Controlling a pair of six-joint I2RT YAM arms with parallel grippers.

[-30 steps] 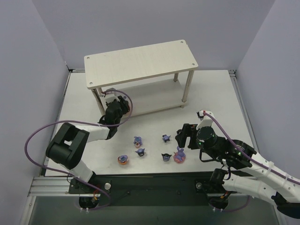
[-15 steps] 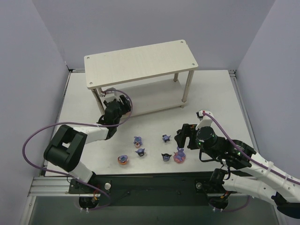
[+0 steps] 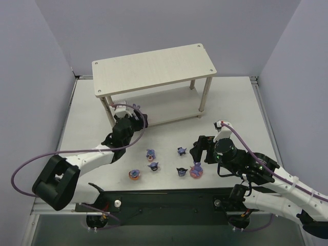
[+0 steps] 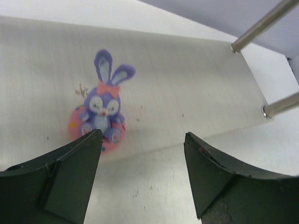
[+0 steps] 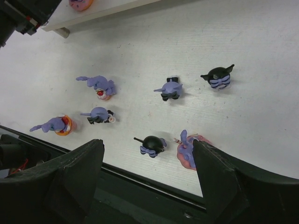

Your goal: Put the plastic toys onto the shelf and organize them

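Note:
The shelf (image 3: 154, 66) stands at the back of the table. One purple bunny (image 4: 103, 112) on a pink base stands upright on its lower board (image 4: 196, 84), near the front edge. My left gripper (image 4: 142, 140) is open just in front of that board (image 3: 137, 118), with nothing between its fingers and clear of the bunny. Several other plastic toys lie on the table: bunnies (image 5: 99, 86) (image 5: 56, 125) (image 5: 189, 149) and dark figures (image 5: 152, 144) (image 5: 218, 77). My right gripper (image 5: 148, 141) hovers open above them (image 3: 197, 154), holding nothing.
The shelf's round legs (image 3: 206, 95) stand on the white table. The black base rail (image 3: 169, 200) runs along the near edge, close in front of the toy group. Grey walls close in both sides. A purple cable (image 3: 125, 106) loops off the left wrist.
My left gripper has opened, let go of the bunny on the lower board and drawn back; its arm swung lower. The right gripper crept slightly left and widened a little.

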